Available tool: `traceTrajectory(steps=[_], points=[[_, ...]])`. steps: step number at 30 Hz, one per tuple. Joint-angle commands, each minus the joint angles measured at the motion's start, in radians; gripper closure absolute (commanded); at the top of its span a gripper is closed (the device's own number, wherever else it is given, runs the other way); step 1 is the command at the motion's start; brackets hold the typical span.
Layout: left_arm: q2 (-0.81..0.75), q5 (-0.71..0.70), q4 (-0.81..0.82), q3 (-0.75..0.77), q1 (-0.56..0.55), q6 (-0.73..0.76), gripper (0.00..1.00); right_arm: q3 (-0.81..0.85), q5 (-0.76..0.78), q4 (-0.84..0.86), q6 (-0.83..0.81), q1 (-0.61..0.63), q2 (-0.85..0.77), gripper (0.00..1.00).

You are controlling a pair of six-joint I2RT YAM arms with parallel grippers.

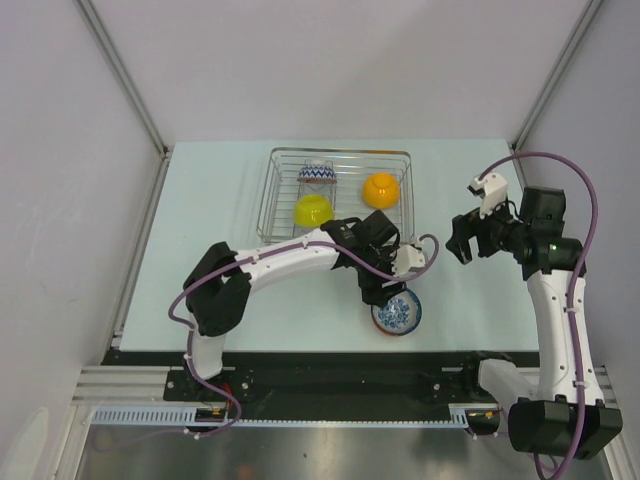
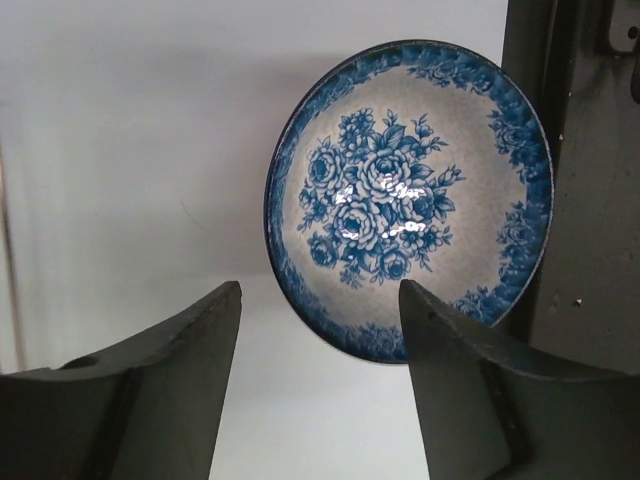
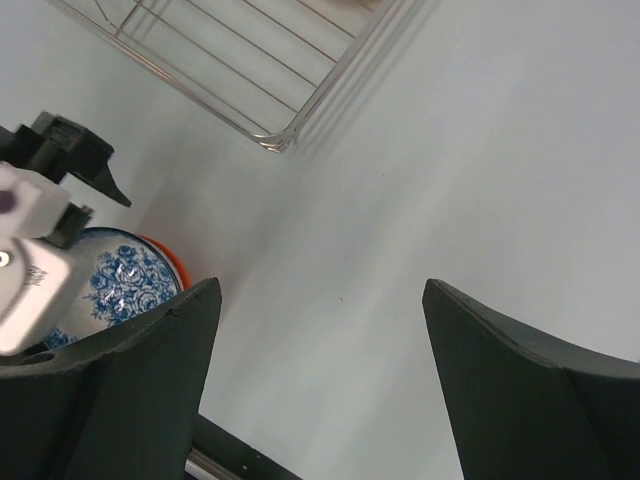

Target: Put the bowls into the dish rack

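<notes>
Your white-and-blue bowl (image 1: 402,313) sits on the surface (image 1: 200,250) near its front edge, in front of the dish rack's (image 1: 340,151) right front corner and apart from it. It is mouth up: in the left wrist view the flowered inside of the bowl (image 2: 400,200) faces the camera. The bowl is round, so no long axis can be told. The rack's long side runs left to right across the surface. Inside it you have the zigzag bowl (image 1: 317,175) at the back left, the lime-yellow bowl (image 1: 313,210) in front of it, and the orange bowl (image 1: 381,188) to the right. From above it is hard to make out how each of the three is tipped. Your left tool (image 1: 378,290) hangs over the white-and-blue bowl and hides its left rim in the top view. From the wrist, its fingers (image 2: 200,350) stand well apart with nothing clamped between them, and the right one covers a bit of the bowl's lower rim. Your right tool (image 1: 460,245) is off to the right, above bare surface, spread wide and empty. Its wrist camera cuts the rack (image 3: 250,80) down to one corner. It also shows some red-orange right at the white-and-blue bowl's edge; only that sliver shows, so you cannot tell whether it is the bowl's own outside.
</notes>
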Motion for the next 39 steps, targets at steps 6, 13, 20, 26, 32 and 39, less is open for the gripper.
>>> traceTrajectory(steps=[6,13,20,26,32,39], points=[[0.040,0.004,-0.019,0.048,-0.016,-0.012,0.73,-0.001,-0.065,0.007,-0.009,-0.028,-0.028,0.14],[0.040,-0.009,-0.022,0.053,-0.019,-0.012,1.00,-0.003,-0.076,0.013,-0.005,-0.033,-0.021,0.14],[0.043,-0.008,-0.045,0.076,-0.019,-0.009,1.00,0.002,-0.076,0.018,0.002,-0.035,-0.015,0.14],[0.000,-0.025,-0.065,0.136,-0.017,-0.007,1.00,0.003,-0.090,0.021,0.025,-0.036,0.000,0.14],[-0.051,-0.032,-0.077,0.189,-0.014,-0.013,1.00,-0.003,-0.119,0.033,0.057,-0.036,0.025,0.12],[-0.097,-0.032,-0.085,0.203,-0.013,-0.006,1.00,0.028,-0.145,0.038,0.090,-0.054,0.034,0.10]])
